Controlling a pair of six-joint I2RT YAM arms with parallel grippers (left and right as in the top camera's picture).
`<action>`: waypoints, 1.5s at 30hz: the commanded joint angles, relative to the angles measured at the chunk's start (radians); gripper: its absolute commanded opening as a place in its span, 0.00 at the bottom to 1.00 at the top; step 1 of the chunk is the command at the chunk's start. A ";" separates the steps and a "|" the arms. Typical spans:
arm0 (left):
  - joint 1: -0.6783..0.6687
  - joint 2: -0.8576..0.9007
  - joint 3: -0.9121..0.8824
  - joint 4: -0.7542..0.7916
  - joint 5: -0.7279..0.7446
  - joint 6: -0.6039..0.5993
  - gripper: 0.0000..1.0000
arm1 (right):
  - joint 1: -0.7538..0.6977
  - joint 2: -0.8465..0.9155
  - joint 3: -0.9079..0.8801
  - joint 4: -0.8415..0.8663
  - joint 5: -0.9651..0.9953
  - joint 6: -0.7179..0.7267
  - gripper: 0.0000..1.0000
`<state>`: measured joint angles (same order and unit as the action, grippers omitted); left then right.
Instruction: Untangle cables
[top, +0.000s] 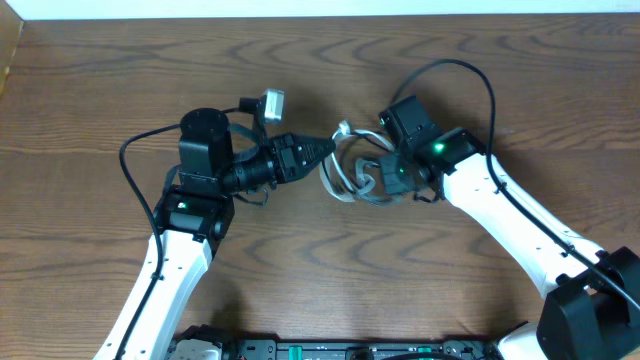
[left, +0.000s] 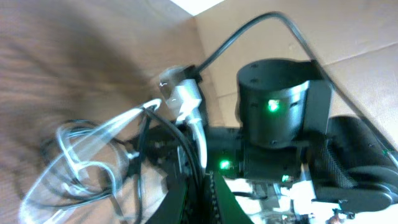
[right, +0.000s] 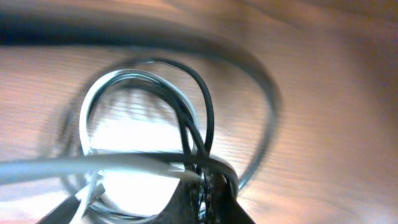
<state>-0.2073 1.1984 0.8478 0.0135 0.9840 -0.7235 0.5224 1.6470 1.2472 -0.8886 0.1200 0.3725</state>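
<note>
Overhead: the cables (top: 352, 175) are seen looped in the air between the grippers. The left gripper (top: 325, 149) is at their 9 o'clock and the right gripper (top: 388, 172) at 3 o'clock. The left jaws are clenched.

Left wrist: the white cord (left: 74, 168) is blurred at 8 o'clock, and a white plug (left: 181, 93) is raised near 12.

Right wrist: the black cord (right: 209, 118) and white cord are gathered at 6 o'clock, where they are grasped by the right gripper.
</note>
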 joint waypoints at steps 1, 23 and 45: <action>0.002 -0.019 0.018 -0.120 -0.083 0.188 0.07 | -0.043 -0.018 0.000 -0.096 0.330 0.116 0.01; -0.002 -0.016 0.018 -0.476 -0.566 0.364 0.15 | -0.155 -0.041 0.059 0.120 -0.003 0.042 0.01; -0.191 0.275 0.007 -0.272 -0.506 0.380 0.59 | -0.122 -0.057 -0.030 -0.060 -0.175 -0.003 0.43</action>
<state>-0.3672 1.4208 0.8516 -0.2882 0.4694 -0.3614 0.3981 1.5848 1.2373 -0.9463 -0.0460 0.3775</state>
